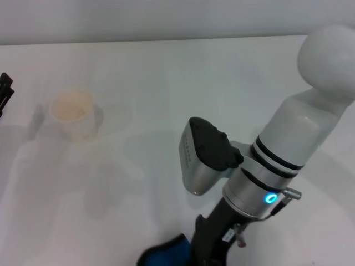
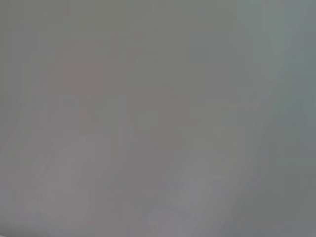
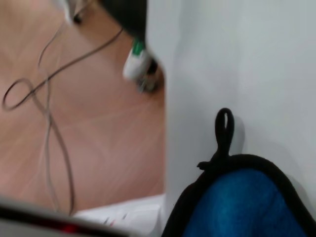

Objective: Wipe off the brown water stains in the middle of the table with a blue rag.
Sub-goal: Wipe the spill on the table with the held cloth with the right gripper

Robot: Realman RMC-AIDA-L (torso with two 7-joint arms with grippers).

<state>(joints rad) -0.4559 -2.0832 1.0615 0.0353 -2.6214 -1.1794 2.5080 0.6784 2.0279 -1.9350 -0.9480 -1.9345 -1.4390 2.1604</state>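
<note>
1. We see the white surface [image 1: 166,72], no brown stain discernible on it.
2. Our right gripper [image 1: 208,246] sits at the near edge; we cannot tell its fingers' state.
3. The blue rag [image 1: 166,252] is held in it at the near edge.
4. A cream cup [image 1: 74,114] stands toward the far left.
5. Our left gripper [image 1: 4,91] shows at the left edge; its fingers' state is unclear.

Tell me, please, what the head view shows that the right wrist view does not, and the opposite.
Only the head view shows the cream paper cup, the right arm reaching down to the near edge, and the left gripper at the far left edge. Only the right wrist view shows the rag's black loop tab, the wooden floor beyond the table edge, and cables. Both show the blue rag and the white table.
</note>
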